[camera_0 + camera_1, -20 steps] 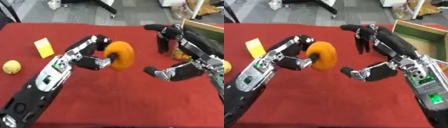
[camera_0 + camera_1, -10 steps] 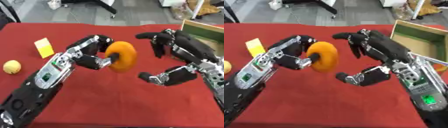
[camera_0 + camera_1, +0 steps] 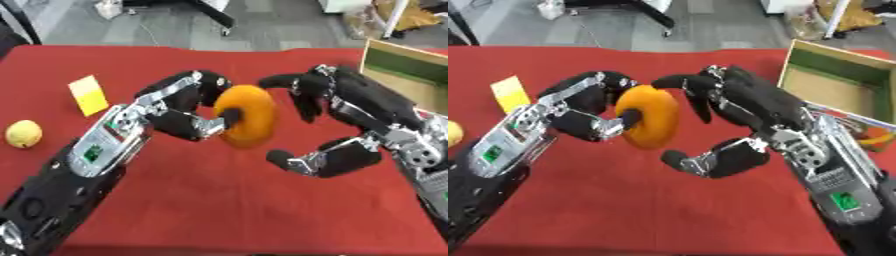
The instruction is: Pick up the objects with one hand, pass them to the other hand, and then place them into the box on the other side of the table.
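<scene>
A round orange object [image 3: 245, 115] is held up above the red table, with my left hand [image 3: 179, 111] shut on it, the thumb against its near side. My right hand [image 3: 750, 117] is open right beside the orange object, its fingers arched over the object's top right and its thumb below, not closed on it. The open cardboard box [image 3: 842, 86] with a green inner wall stands at the table's right edge behind my right arm.
A yellow block [image 3: 88, 94] and a lemon-like yellow fruit [image 3: 24, 134] lie at the table's left. Something orange and red [image 3: 873, 137] lies beside the box at the right. The red tablecloth [image 3: 219, 200] spreads under both arms.
My right hand has moved left to the orange object, its fingers now arching over it. My left hand with the object has stayed nearly in place.
</scene>
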{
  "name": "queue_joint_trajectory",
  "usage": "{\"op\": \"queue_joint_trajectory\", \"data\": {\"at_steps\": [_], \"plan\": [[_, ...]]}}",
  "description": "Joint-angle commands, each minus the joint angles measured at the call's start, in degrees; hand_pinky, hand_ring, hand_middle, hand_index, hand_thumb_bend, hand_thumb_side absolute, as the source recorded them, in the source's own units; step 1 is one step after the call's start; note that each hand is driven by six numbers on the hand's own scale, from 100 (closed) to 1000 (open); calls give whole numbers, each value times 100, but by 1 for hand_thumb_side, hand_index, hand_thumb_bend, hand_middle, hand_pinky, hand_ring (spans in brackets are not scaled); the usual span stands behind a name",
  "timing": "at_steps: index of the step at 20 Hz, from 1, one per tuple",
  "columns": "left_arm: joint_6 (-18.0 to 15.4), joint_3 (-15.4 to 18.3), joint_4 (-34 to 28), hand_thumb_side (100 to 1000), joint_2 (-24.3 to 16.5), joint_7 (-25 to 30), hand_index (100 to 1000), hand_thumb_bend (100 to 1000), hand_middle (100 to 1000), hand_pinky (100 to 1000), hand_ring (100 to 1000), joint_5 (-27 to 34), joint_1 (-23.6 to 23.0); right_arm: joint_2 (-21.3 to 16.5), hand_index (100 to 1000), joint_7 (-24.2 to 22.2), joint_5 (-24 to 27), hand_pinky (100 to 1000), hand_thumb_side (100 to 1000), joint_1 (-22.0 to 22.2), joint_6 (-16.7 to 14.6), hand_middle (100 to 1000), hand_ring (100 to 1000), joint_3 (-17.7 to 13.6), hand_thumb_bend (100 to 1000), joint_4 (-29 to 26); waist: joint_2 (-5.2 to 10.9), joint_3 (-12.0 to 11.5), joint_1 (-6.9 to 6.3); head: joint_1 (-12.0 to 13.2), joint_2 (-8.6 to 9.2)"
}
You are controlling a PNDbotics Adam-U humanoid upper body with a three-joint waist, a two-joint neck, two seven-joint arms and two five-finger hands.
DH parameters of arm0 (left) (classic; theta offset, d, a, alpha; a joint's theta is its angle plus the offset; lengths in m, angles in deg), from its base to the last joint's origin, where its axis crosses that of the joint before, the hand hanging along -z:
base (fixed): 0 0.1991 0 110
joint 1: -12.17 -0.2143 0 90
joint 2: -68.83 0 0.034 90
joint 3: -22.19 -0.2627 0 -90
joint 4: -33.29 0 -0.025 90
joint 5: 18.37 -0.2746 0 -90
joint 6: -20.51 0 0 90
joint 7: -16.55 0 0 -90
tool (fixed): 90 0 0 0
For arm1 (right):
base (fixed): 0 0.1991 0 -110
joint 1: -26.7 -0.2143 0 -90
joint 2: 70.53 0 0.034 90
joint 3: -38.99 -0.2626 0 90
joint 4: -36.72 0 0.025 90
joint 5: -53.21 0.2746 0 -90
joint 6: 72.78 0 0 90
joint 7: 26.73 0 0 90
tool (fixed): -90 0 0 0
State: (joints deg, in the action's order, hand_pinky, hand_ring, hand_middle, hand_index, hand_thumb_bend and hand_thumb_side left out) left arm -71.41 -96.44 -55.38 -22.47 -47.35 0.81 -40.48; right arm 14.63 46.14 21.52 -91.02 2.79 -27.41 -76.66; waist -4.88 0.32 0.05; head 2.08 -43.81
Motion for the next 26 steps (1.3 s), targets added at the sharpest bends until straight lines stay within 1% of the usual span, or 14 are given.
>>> {"op": "queue_joint_trajectory", "data": {"at_steps": [1, 10, 13, 14, 15, 19, 20, 22, 26], "plan": [[31, -11, -163, 159, -60, 18, 517, 177, 462, 538, 548, 50, 145, 0, 878, 21, -33, 229, 409, -91, 44, 239, 354, -4, 409, -121, 52, 3, 21, -16, -31], [75, -81, -234, 159, 0, 110, 518, 177, 463, 540, 548, 113, 175, 29, 857, 142, -260, 218, 358, -50, 90, 230, 344, 16, 341, -121, 57, -6, 25, -9, -31], [86, -90, -250, 159, 3, 118, 519, 177, 463, 540, 548, 131, 179, 31, 832, 178, -348, 215, 341, -29, 114, 227, 341, 17, 319, -121, 55, -5, 24, -10, -31], [89, -90, -255, 167, 4, 117, 519, 152, 463, 540, 548, 135, 180, 30, 825, 192, -378, 214, 332, -20, 123, 226, 340, 17, 306, -121, 54, -6, 22, -11, -31], [93, -90, -260, 169, 4, 115, 519, 146, 463, 540, 548, 139, 182, 29, 816, 208, -404, 212, 328, -12, 135, 225, 339, 18, 300, -121, 53, -6, 21, -12, -31], [105, -95, -268, 167, -2, 114, 520, 149, 464, 541, 549, 146, 181, 29, 735, 315, -463, 204, 313, 3, 184, 218, 332, 19, 266, -121, 53, -5, 19, -10, -31], [108, -98, -270, 169, -2, 113, 520, 146, 464, 541, 549, 148, 180, 29, 670, 361, -472, 201, 305, 3, 204, 214, 329, 15, 261, -121, 53, -4, 18, -9, -31], [123, -114, -286, 168, -2, 100, 521, 147, 465, 541, 550, 154, 181, 26, 612, 452, -520, 197, 299, 3, 241, 211, 325, 9, 256, -121, 53, -1, 17, -11, -31], [165, -142, -346, 168, -1, 59, 522, 145, 466, 542, 550, 174, 192, 19, 547, 549, -640, 193, 276, 8, 261, 205, 320, 22, 242, -121, 50, 1, 15, -11, -31]]}}
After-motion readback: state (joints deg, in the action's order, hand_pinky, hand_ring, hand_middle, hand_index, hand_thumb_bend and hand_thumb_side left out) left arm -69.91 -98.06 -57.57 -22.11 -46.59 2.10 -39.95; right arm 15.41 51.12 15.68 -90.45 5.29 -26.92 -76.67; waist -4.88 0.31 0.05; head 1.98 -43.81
